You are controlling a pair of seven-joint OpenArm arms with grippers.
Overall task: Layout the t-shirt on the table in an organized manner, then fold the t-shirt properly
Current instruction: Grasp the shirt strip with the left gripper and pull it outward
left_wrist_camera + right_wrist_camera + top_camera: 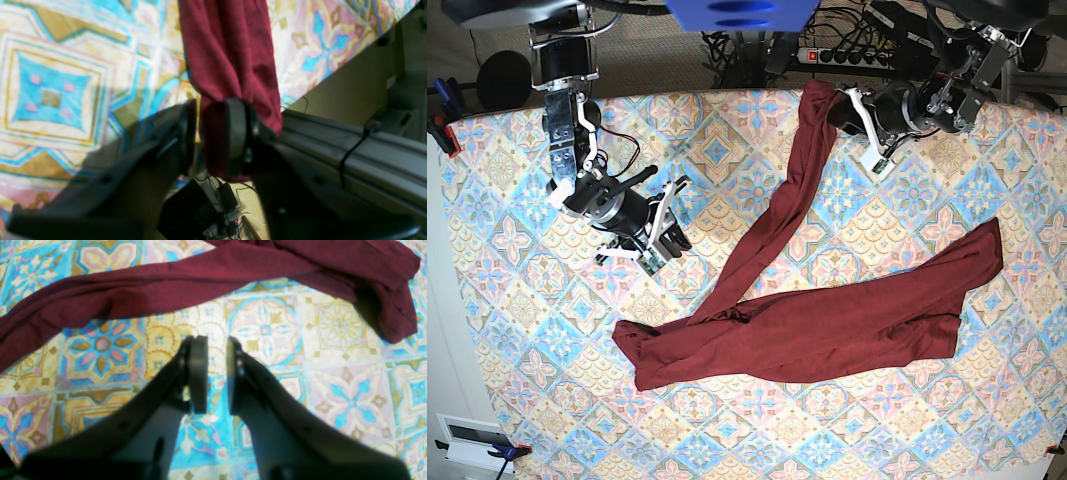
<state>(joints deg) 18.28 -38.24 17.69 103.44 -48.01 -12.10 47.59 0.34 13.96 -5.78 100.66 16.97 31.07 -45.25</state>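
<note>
The maroon t-shirt [827, 330] lies crumpled lengthwise across the middle of the tiled table [547, 330]. One long sleeve runs up to the far edge. My left gripper [839, 108] is slightly open at that sleeve's end, and in the left wrist view [210, 133] the fabric [230, 50] hangs bunched between the fingers at the table's edge. My right gripper [672, 235] is over bare tiles, on my right side of the sleeve. In the right wrist view [217, 350] its jaws stand a little apart with nothing between them, and the shirt [160, 286] lies just beyond them.
The table's far edge runs beside the left gripper, with a grey metal rail [367, 156] and cables and a power strip [847, 55] beyond it. A white box [472, 440] sits off the table's near-left corner.
</note>
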